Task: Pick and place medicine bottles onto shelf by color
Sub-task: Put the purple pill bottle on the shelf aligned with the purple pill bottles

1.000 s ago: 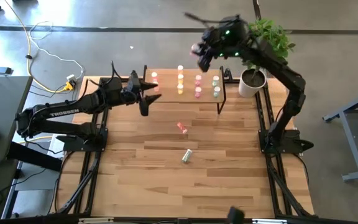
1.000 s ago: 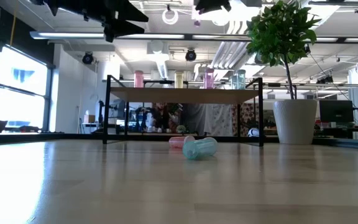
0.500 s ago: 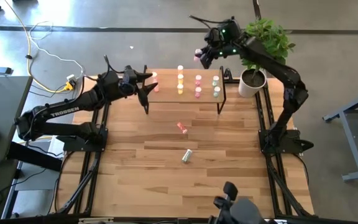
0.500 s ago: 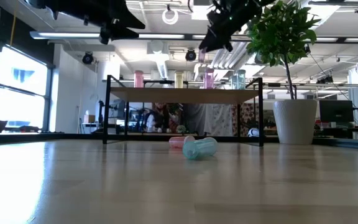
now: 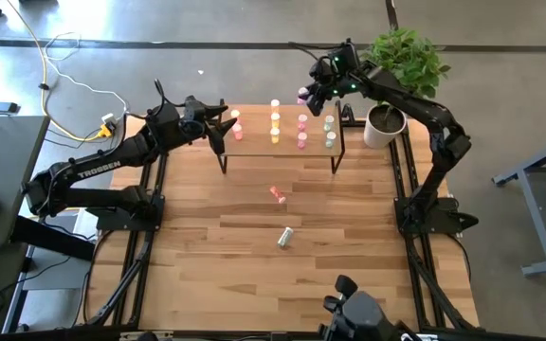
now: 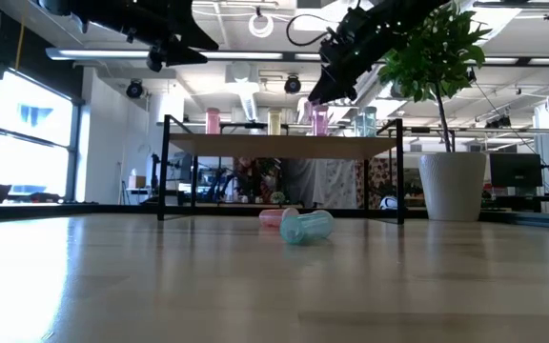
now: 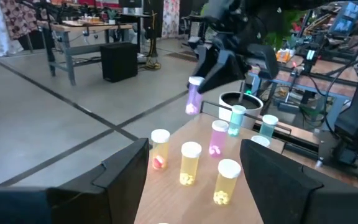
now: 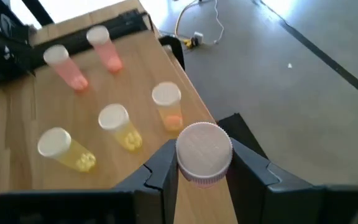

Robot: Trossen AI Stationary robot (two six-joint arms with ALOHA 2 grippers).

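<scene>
The shelf [image 5: 254, 147] stands at the table's far edge, with red-orange, yellow, pink and pale green medicine bottles upright on it in rows [image 5: 275, 119]. My right gripper [image 5: 308, 94] hovers over the shelf's far edge, above the pink row [image 5: 302, 131], shut on a pink bottle [image 7: 192, 101]. At the shelf's left end my left gripper [image 5: 222, 131] hangs open with nothing between its fingers [image 7: 124, 175]. A red-orange bottle [image 5: 278, 193] and a pale green one [image 5: 284, 237] lie on their sides on the table. My right gripper pinches the pink bottle at its white cap end [image 8: 204, 153] between its two fingers [image 8: 164, 167]. The fingers slant down from the table's far right. The bottle hangs below them, cap up and nearly upright, clear of the shelf and of the bottles on it.
A potted plant [image 5: 387, 121] in a white pot stands at the table's far right corner, close behind the right arm. Black frame rails [image 5: 404, 189] run along both table sides. A dark object [image 5: 356, 313] shows at the near edge. The table's near half is bare wood.
My right gripper has come down toward the shelf with the pink bottle, which stays cap up in the hold. My left gripper has swung toward the table's far edge, beside the shelf's left end, and stays open.
</scene>
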